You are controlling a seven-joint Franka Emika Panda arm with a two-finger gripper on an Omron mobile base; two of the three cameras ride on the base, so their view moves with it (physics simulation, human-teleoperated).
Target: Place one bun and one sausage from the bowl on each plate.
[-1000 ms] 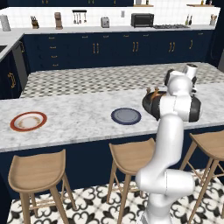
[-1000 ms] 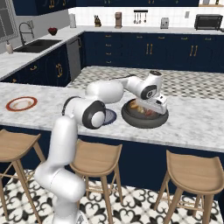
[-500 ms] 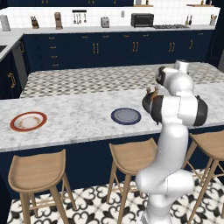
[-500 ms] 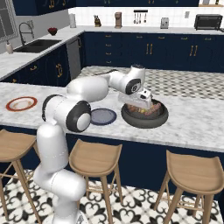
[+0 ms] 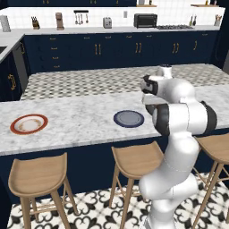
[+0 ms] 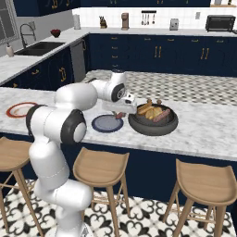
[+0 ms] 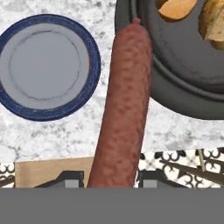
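The gripper (image 7: 109,179) holds a sausage (image 7: 124,105) clamped between its two dark fingertips (image 7: 70,178), jaws closed down to the sausage's width. In the hand view the sausage runs the length of the picture, its far end over the rim of the bowl (image 7: 175,94), with the blue plate (image 7: 46,65) just to one side on the marble counter (image 7: 57,131); pieces of bun (image 7: 177,8) lie in the bowl beyond.

The right base view gives the wider layout: the gripper (image 6: 121,112) hangs above the counter between the blue plate (image 6: 107,123) and the bowl (image 6: 153,121), which stand just beside each other, and the bowl holds buns (image 6: 149,110) and another sausage (image 6: 161,116). The red-rimmed plate (image 6: 20,110) sits well apart, far along the counter (image 6: 203,129).

From the left base view the arm's own body covers most of the bowl, but the blue plate (image 5: 129,118) and the red-rimmed plate (image 5: 29,124) both lie bare on the counter, wooden stools (image 5: 39,176) below
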